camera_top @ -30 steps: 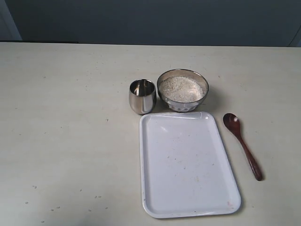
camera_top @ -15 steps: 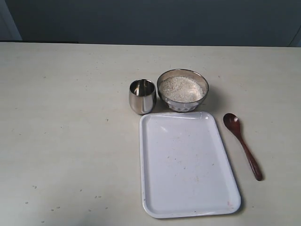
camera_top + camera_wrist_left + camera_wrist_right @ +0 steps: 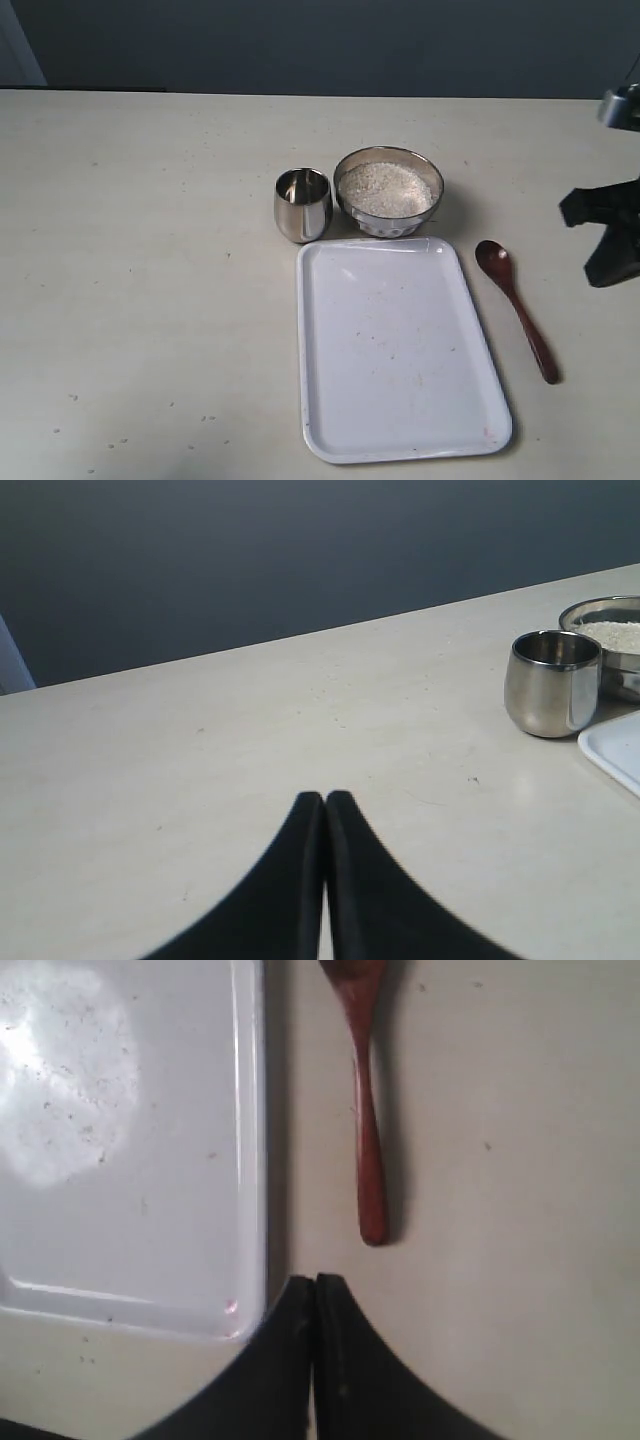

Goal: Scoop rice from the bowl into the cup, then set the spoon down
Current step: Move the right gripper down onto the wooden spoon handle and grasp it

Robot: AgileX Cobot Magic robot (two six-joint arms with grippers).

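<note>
The steel bowl (image 3: 390, 226) holds a heap of rice (image 3: 386, 188), and the steel cup (image 3: 302, 204) stands just left of it, looking empty. To the right of the white tray (image 3: 400, 350), the wooden spoon (image 3: 515, 308) lies flat on the table with its oval bowl toward the far side. My right arm (image 3: 612, 238) hangs at the right edge, beyond the spoon. Its gripper (image 3: 316, 1280) is shut and empty, just short of the spoon's handle end (image 3: 372, 1228). My left gripper (image 3: 325, 796) is shut and empty, well left of the cup (image 3: 552, 683).
The tray's surface carries only a few stray specks, and its corner (image 3: 235, 1310) sits beside my right gripper. Scattered grains dot the pale tabletop (image 3: 150, 300) at the near left. A dark wall backs the table.
My right arm has come into the exterior view from the right edge. The bowl, cup, tray and spoon have not moved.
</note>
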